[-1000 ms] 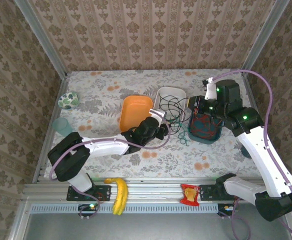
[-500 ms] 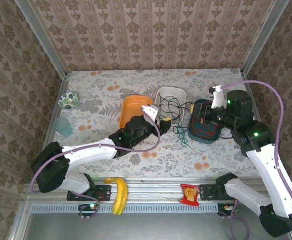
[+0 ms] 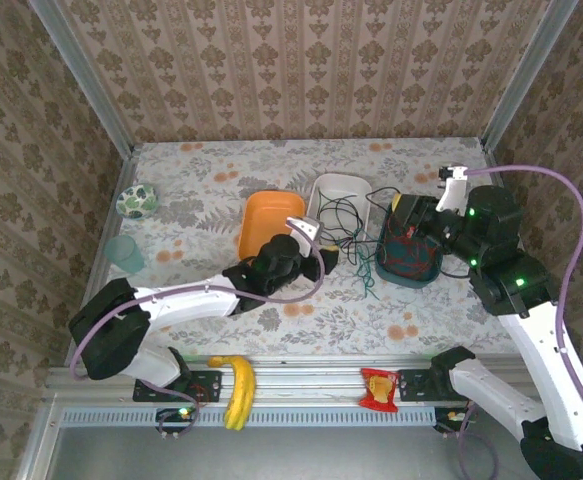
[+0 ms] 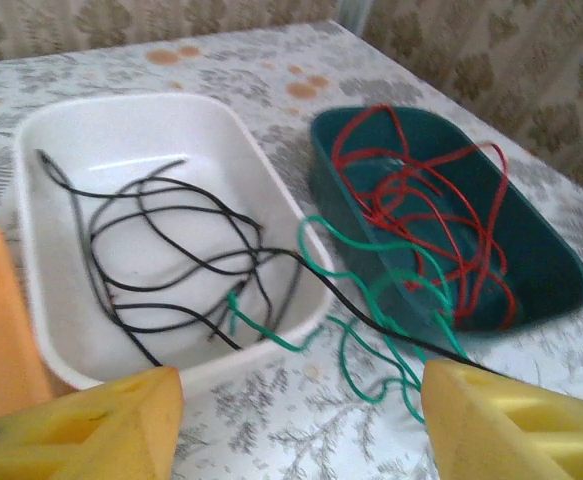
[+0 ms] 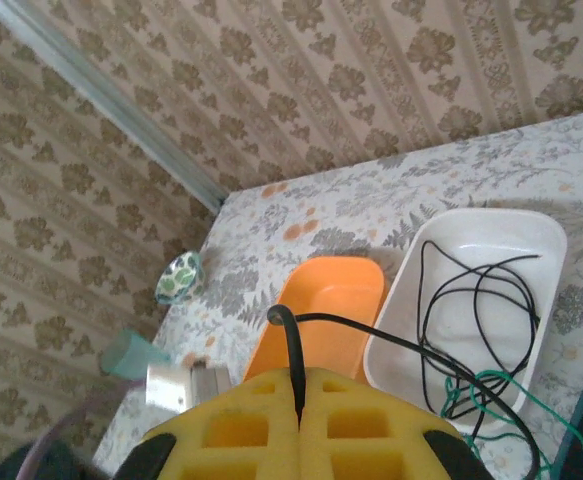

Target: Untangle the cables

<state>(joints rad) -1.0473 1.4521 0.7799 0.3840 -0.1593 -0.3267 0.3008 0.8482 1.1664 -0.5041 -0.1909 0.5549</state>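
The black cable (image 4: 171, 250) lies looped in the white tray (image 4: 41, 290), and one strand runs out over the rim. My right gripper (image 5: 298, 385) is shut on the black cable's (image 5: 391, 345) end; it hangs above the teal tray (image 3: 421, 272). The red cable (image 4: 421, 200) is piled in that teal tray (image 4: 551, 270). A green cable (image 4: 371, 330) trails from the teal tray across the table to the white tray's rim. My left gripper (image 4: 301, 400) stands part open well above the table just in front of the green cable (image 3: 363, 268), with nothing between its yellow fingers (image 4: 81, 425).
An orange tray (image 3: 269, 222) sits left of the white tray (image 3: 336, 185). A patterned bowl (image 3: 135, 200) and a teal cup (image 3: 124, 252) stand by the left wall. A banana (image 3: 237, 388) and a red packet (image 3: 378, 388) lie on the front rail.
My right arm has drawn back to the right with the black cable end pinched. The left gripper has shifted slightly near the white tray's front corner.
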